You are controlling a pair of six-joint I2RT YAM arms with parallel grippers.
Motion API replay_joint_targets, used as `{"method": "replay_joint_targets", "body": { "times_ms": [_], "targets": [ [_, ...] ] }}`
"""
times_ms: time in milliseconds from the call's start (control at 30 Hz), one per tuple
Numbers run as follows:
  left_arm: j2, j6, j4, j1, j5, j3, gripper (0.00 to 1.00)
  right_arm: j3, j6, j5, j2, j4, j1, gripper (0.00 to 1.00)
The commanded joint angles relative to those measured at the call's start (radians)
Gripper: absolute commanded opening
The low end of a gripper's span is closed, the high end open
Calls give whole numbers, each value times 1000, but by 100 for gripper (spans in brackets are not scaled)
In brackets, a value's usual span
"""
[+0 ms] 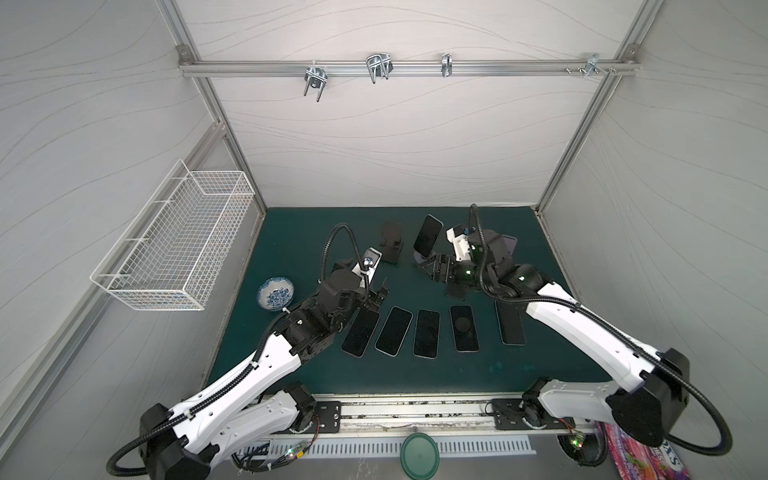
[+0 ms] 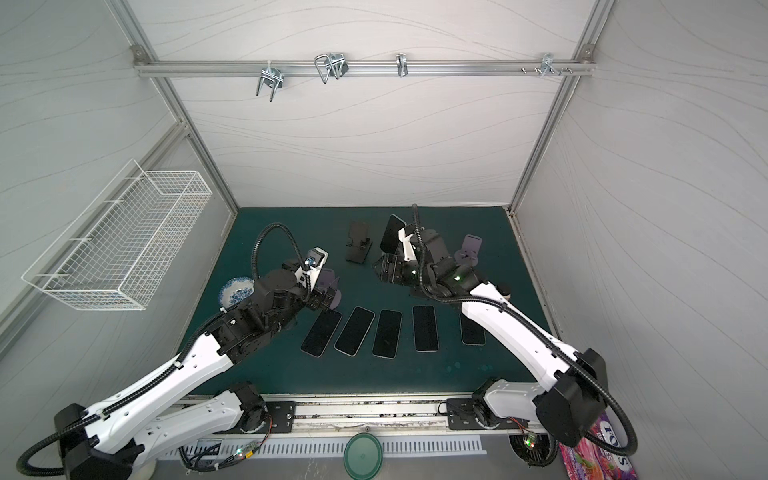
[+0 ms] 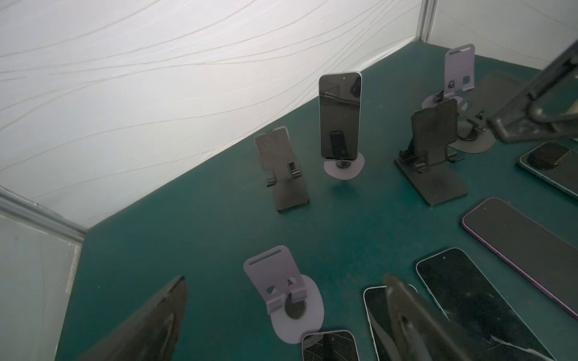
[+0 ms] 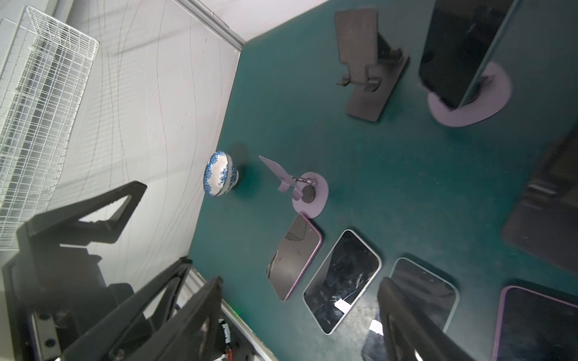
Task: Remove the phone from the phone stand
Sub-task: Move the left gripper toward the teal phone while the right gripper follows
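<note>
Left wrist view, phone (image 3: 339,115) upright on lilac stand (image 3: 353,170) — green mat (image 3: 203,250) either side

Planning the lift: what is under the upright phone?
A lilac stand: its round base and short neck show below the upright phone. Its backplate is hidden behind the phone.

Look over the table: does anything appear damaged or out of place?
The white-edged phone lying flat beside the purple-edged phone shows crack-like white marks across its screen. A blue-and-white bowl also looks out of place.
</note>
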Motion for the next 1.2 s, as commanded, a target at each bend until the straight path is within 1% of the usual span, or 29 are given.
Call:
{"method": "replay_joint_targets", "body": {
  "times_ms": [0, 267, 767, 1167],
  "targets": [
    [17, 23, 65, -3, 27, 64, 99, -35, -61, 29, -54, -35, -23, 79],
    [71, 6, 104, -5, 44, 90, 99, -69, -69, 5, -107, -59, -80, 79],
    [209, -11, 141, -5, 62, 168, 99, -116, -86, -69, -147, -54, -176, 78],
    [326, 3, 195, -3, 79, 225, 99, -131, -137, -119, -151, -35, -265, 78]
  ]
}}
